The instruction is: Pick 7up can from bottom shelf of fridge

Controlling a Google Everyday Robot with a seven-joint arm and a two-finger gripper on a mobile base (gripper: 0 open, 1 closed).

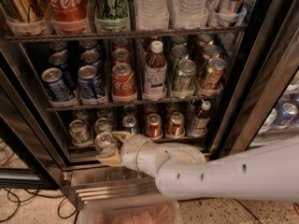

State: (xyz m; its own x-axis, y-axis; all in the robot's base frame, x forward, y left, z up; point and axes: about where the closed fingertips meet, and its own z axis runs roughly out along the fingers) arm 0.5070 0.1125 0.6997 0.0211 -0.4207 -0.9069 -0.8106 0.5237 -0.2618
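Note:
The 7up can (pixel 105 143), silver top with pale green sides, sits between my gripper's tan fingers (pixel 120 136) at the front left of the bottom shelf (pixel 184 137). My gripper (pixel 112 148) is shut on it, with one finger above the can and one below. The can is out in front of the shelf's edge, over the fridge's steel base (pixel 107 186). My white arm (pixel 224 174) reaches in from the lower right. Two more green-silver cans (pixel 79 130) stand behind on the shelf.
The bottom shelf also holds a blue can (pixel 130 123), red-orange cans (pixel 153 124) and a small bottle (pixel 201 115). Pepsi (pixel 56 83) and Coca-Cola (pixel 123 80) cans stand on the rack above. The black door frame (pixel 261 78) is at the right. A pink tray (pixel 131 213) lies below.

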